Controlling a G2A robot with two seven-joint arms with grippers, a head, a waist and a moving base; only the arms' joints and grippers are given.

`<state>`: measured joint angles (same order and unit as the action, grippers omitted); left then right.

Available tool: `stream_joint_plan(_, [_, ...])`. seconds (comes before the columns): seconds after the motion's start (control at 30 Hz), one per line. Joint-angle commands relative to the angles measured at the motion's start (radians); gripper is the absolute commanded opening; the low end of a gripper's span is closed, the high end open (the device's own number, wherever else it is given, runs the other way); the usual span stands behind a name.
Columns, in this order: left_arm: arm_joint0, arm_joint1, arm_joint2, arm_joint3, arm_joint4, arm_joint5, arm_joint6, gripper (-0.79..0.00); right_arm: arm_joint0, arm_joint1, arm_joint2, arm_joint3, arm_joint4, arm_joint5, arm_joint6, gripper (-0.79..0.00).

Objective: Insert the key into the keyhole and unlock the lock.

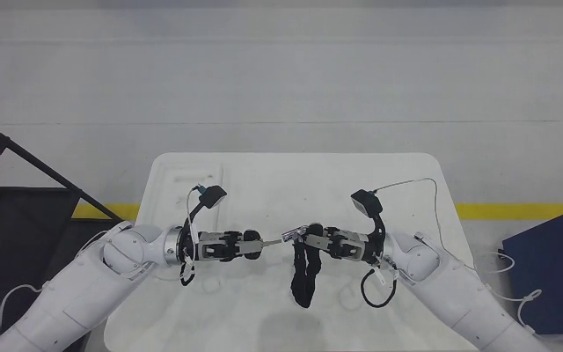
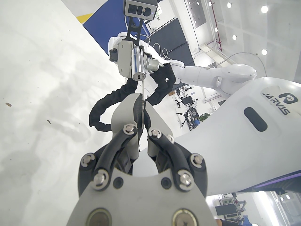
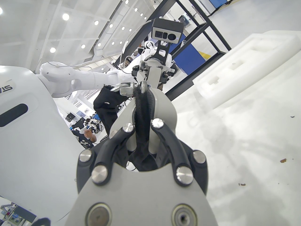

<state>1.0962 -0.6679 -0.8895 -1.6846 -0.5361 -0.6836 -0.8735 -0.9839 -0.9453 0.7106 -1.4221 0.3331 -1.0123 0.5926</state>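
Note:
Above the middle of the white table [image 1: 369,180], both arms hold the parts in the air. My left gripper [image 2: 142,98] is shut on the thin metal key [image 2: 142,88], which I see edge-on. The key's tip is just short of the keyhole [image 2: 138,76] in the end face of the chrome lock cylinder [image 2: 137,59], not yet in it. My right gripper [image 3: 143,90] is shut on the lock's black fabric-sleeved cable [image 3: 141,109] just behind the cylinder. The sleeve's loop [image 1: 304,275] hangs below. From above, the left gripper [image 1: 255,242] and right gripper [image 1: 311,238] face each other.
A white foam tray [image 3: 247,71] with cut-out pockets lies on the table beyond the left arm. Small dark crumbs [image 3: 283,160] dot the tabletop. A black frame post [image 1: 53,180] stands off the table's left side.

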Motion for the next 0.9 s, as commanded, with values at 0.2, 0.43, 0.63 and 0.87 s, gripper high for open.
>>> stream_joint_plan(0.2, [0.000, -0.017, -0.004, 0.015, -0.003, 0.006, -0.007, -0.785, 0.000, 0.000, 0.000, 0.000, 0.000, 0.000, 0.000, -0.785])
stream_joint_plan(0.43, [0.004, -0.030, -0.012, 0.022, 0.002, 0.009, -0.013, -0.785, 0.000, 0.000, 0.000, 0.000, 0.000, 0.000, 0.000, -0.785])
stream_joint_plan(0.63, [0.008, -0.039, -0.020, 0.018, 0.008, 0.012, -0.021, -0.785, 0.000, 0.000, 0.000, 0.000, 0.000, 0.000, 0.000, -0.785])
stream_joint_plan(0.87, [0.013, -0.051, -0.027, 0.013, 0.012, 0.020, -0.026, -0.785, 0.000, 0.000, 0.000, 0.000, 0.000, 0.000, 0.000, -0.785])
